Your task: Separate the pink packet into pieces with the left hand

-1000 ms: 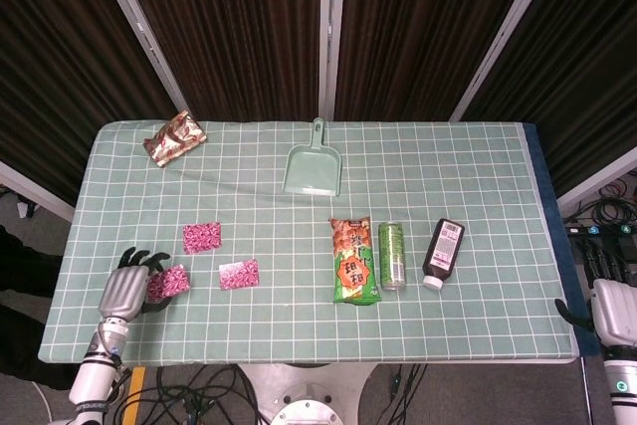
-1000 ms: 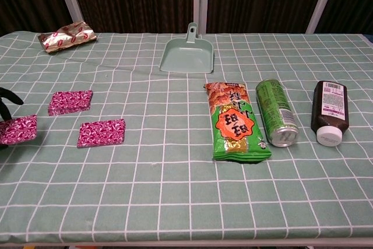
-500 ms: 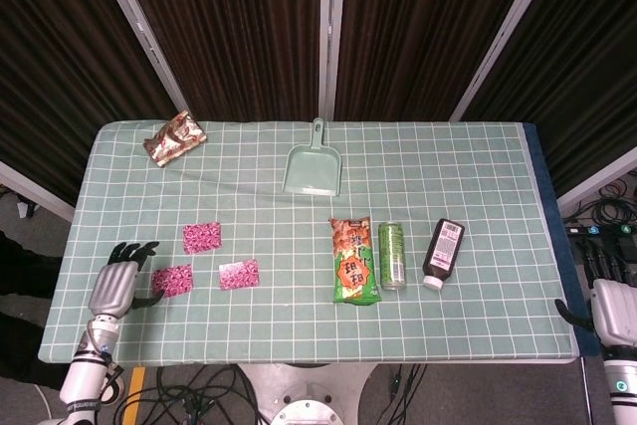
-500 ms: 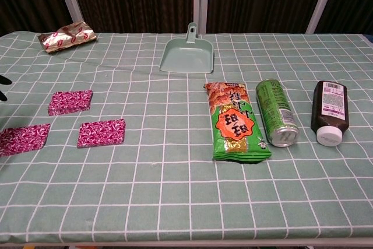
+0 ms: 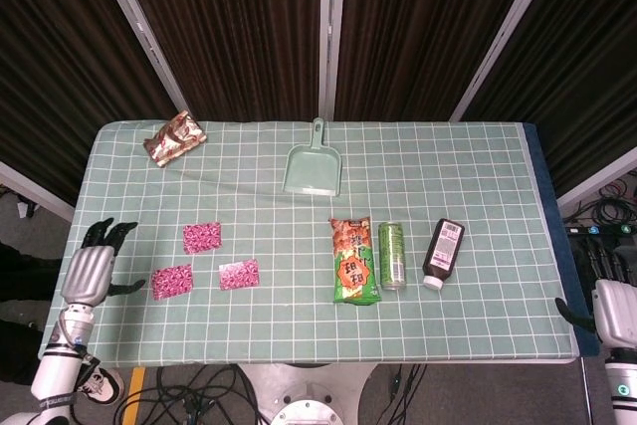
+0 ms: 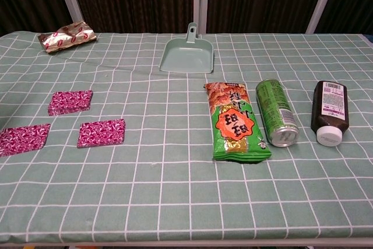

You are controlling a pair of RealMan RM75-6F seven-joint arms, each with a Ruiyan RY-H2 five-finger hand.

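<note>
1. Three pink packet pieces lie flat on the green checked tablecloth (image 5: 299, 335), toward the table's 8 o'clock edge: the first pink piece (image 5: 202, 237) sits furthest back, the second pink piece (image 5: 171, 281) is nearest the left edge, and the third pink piece (image 5: 239, 274) lies at about 3 o'clock from the second.
2. All three pieces are apart from one another; none touch.
3. The left hand (image 5: 92, 268) hangs just inside the table's left edge, at 9 o'clock from the second piece, clear of it. Its dark fingers (image 5: 104, 233) are spread and hold nothing; the thumb points toward the piece without reaching it.
4. The left hand does not show in the chest view.
5. The right hand (image 5: 614, 304) sits off the table's right edge, near the 4 o'clock corner. It holds nothing that I can see; whether its fingers are spread or curled I cannot tell.
6. A gold-and-red snack wrapper (image 5: 174, 137) lies at the 11 o'clock corner.
7. A pale green dustpan (image 5: 314, 165) rests near 12 o'clock, handle pointing to the far edge.
8. Right of centre, a green snack bag (image 5: 355, 261), a green can (image 5: 391, 255) lying on its side and a dark bottle (image 5: 444, 253) with a white cap lie in a row. The can is just beside the bag; the bottle lies a little apart.
</note>
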